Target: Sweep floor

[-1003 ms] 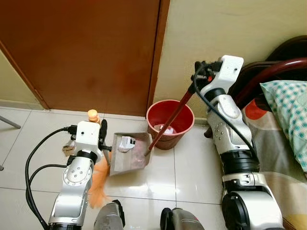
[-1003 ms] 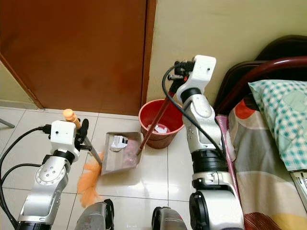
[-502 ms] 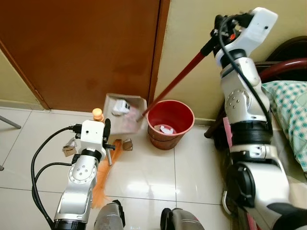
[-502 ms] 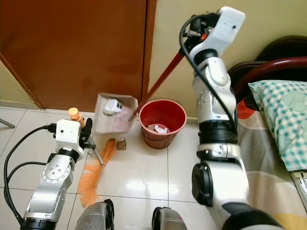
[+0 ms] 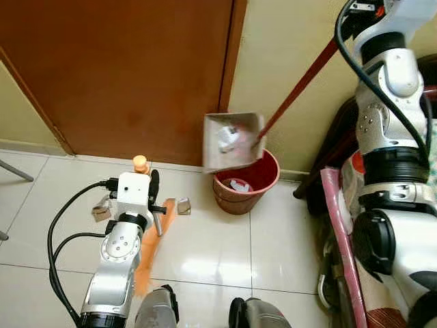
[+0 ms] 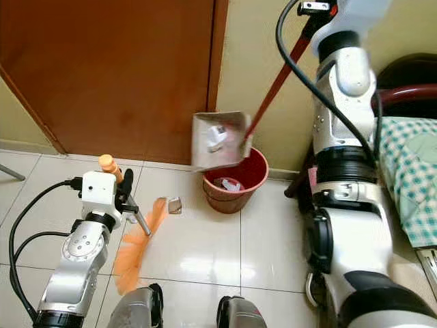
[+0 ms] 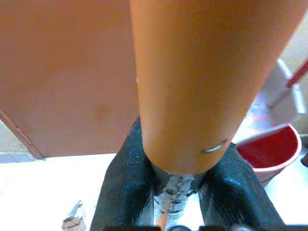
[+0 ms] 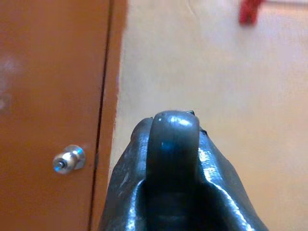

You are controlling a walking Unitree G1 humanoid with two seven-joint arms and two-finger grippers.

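Head view: right gripper (image 6: 315, 8), clenched on the dustpan (image 6: 218, 140) handle, tips it over the red bin (image 6: 235, 179) below (emptying step; tilt further). Left wrist view: left gripper (image 7: 175, 178) clamps the orange broom (image 7: 192, 82).

Metal dustpan (image 5: 231, 140) on a long red handle (image 5: 299, 87), raised and tipped steeply over the red bucket (image 5: 247, 183); crumpled white scraps cling to its pan. Orange broom (image 6: 134, 249) slants across the tile floor (image 5: 205, 246), bristles down. Small scraps (image 5: 184, 206) lie beside it.
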